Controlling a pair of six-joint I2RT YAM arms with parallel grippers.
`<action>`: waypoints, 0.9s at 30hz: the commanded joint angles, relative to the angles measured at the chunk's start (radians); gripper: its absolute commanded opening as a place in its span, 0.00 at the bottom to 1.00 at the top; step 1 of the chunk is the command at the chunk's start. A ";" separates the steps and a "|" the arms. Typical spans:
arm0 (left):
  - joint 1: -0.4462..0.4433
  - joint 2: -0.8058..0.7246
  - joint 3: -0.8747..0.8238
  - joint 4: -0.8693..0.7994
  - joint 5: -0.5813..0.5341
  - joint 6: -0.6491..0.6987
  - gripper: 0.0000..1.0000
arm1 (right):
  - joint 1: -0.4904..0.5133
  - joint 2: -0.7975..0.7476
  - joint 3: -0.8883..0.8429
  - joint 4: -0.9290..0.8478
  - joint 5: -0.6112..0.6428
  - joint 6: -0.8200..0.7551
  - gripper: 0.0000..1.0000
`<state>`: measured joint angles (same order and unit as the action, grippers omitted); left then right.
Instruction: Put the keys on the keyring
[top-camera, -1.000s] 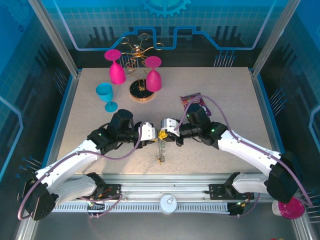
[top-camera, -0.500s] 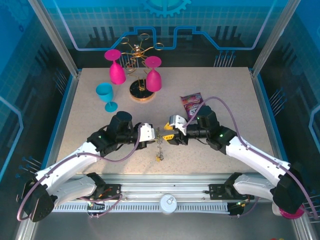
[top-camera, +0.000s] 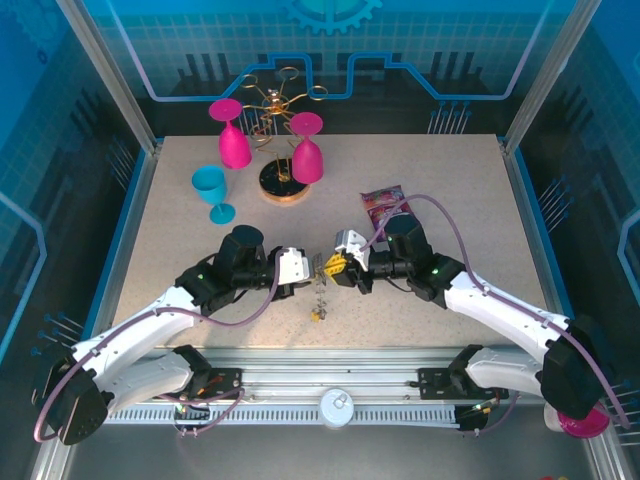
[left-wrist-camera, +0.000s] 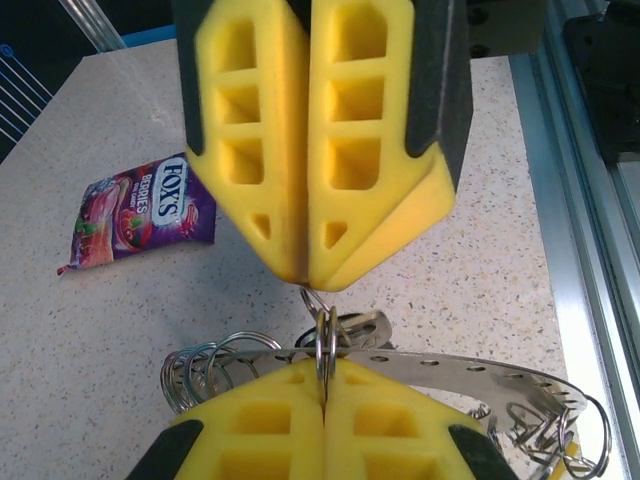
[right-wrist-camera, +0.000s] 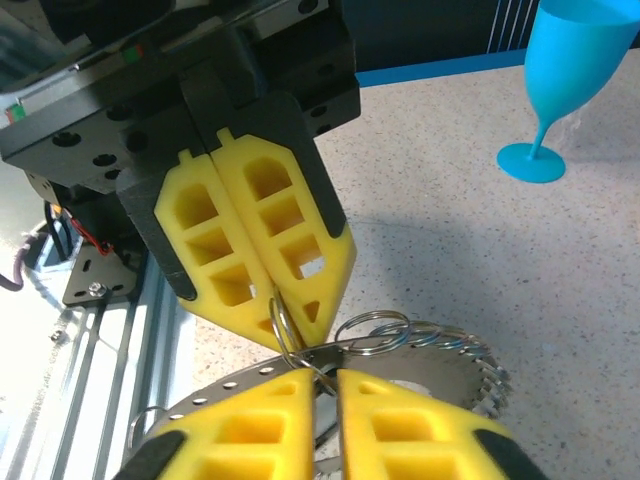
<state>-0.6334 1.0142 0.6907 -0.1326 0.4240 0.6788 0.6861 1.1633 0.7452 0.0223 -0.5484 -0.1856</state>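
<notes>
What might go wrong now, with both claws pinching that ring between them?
1. The left gripper and right gripper each pinch the keyring by a thin wire loop, with only their tips. A loop may slip out and the ring drop onto the table.
2. The tips sit very close together, so a small misaligned move might bump them or bend a loop.

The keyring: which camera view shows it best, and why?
Left wrist: the keyring shows its holed band and wire loops up close. Right wrist catches a toothed part; top external gives just a thin sliver.
</notes>
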 joint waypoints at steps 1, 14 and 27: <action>-0.008 -0.021 -0.009 0.055 0.016 -0.016 0.00 | 0.005 0.001 0.019 0.018 -0.031 -0.002 0.04; -0.008 -0.065 -0.028 0.144 0.057 -0.027 0.00 | 0.000 0.042 0.024 -0.020 -0.059 -0.020 0.00; -0.009 -0.050 -0.035 0.174 0.026 -0.064 0.00 | -0.014 -0.112 -0.083 0.043 0.054 -0.013 0.43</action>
<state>-0.6353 0.9714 0.6533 -0.0170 0.4320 0.6445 0.6727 1.0836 0.6922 0.0433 -0.5442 -0.1841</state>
